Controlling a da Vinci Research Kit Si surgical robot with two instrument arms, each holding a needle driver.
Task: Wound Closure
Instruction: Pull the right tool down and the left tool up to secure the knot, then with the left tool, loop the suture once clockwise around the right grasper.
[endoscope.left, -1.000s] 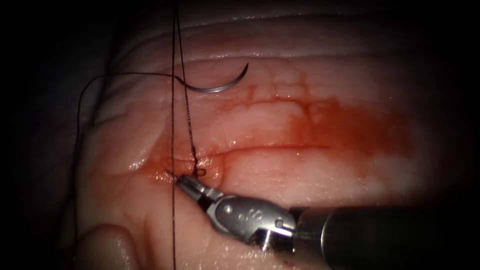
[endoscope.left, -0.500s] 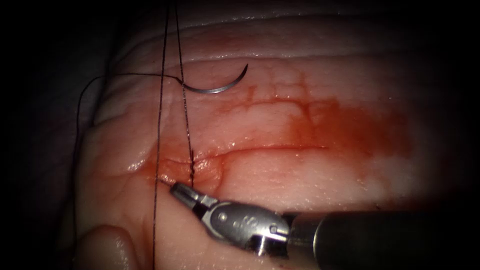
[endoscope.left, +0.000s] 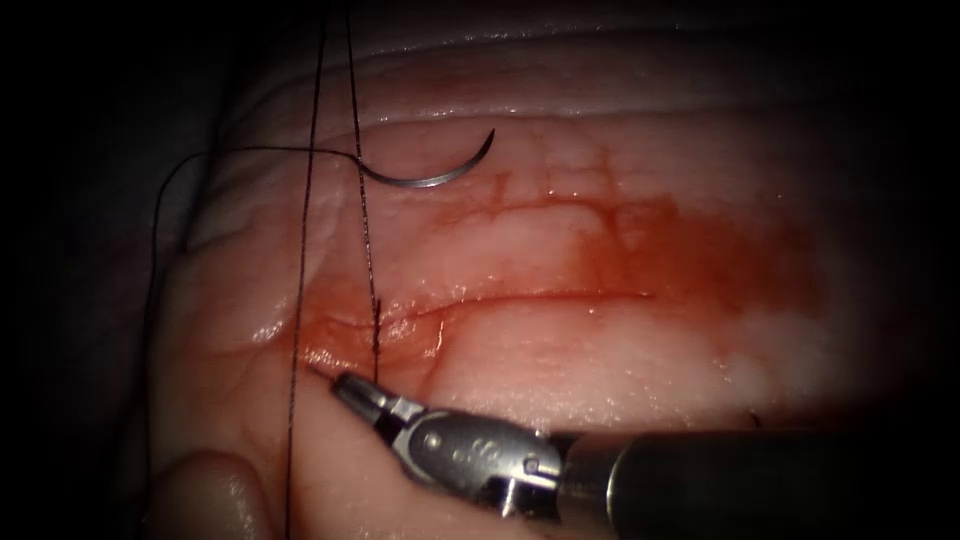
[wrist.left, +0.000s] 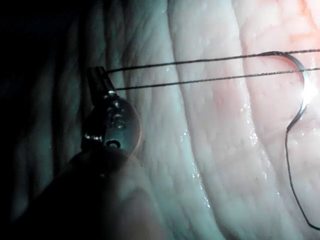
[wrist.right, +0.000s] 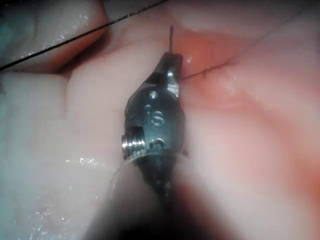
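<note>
Endoscope view | right pincer (endoscope.left: 345, 385) clamped on short thread end (endoscope.left: 318, 373) at seven o'clock of cut (endoscope.left: 520, 297) | left pincer (wrist.left: 97, 80) gripped thread (endoscope.left: 300, 250) | needle (endoscope.left: 430, 172) lay free on tissue (endoscope.left: 600, 360), twelve o'clock | steady opposed tension advisable.

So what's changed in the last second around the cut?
The right hand, shut on a thread end, slid left and slightly down, away from the cut. The small loop at the stitch drew flat, and the long thread strand swung left. The needle stayed lying free on the tissue.
</note>
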